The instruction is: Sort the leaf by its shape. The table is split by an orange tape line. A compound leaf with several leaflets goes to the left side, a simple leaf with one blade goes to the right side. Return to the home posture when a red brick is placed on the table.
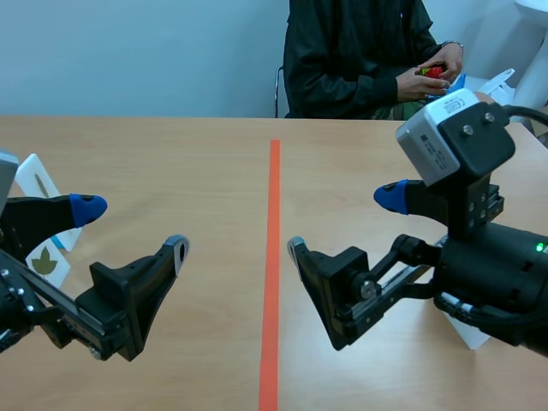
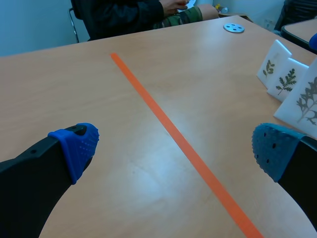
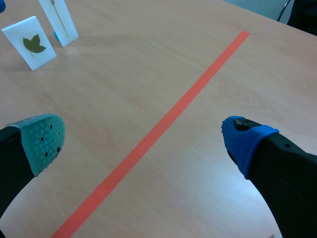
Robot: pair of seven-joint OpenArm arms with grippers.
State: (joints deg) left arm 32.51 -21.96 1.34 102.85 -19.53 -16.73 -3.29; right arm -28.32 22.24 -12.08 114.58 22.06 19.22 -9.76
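Leaf card point(image 3: 33, 43) stands well ahead of the parted right jaws.

Two white cards standing at the table's point(image 1: 171, 154) 9 o'clock, a lobed-leaf card point(image 3: 33, 44) and a thin-blade card point(image 3: 59, 20), face three standing compound-leaf cards point(image 2: 289, 79) at 3 o'clock.

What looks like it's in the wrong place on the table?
The card with one lobed leaf stands left of the orange tape line, while three cards with feathery compound leaves stand on its right. That is the opposite of what the sorting rule wants. Nothing looks tipped or damaged.
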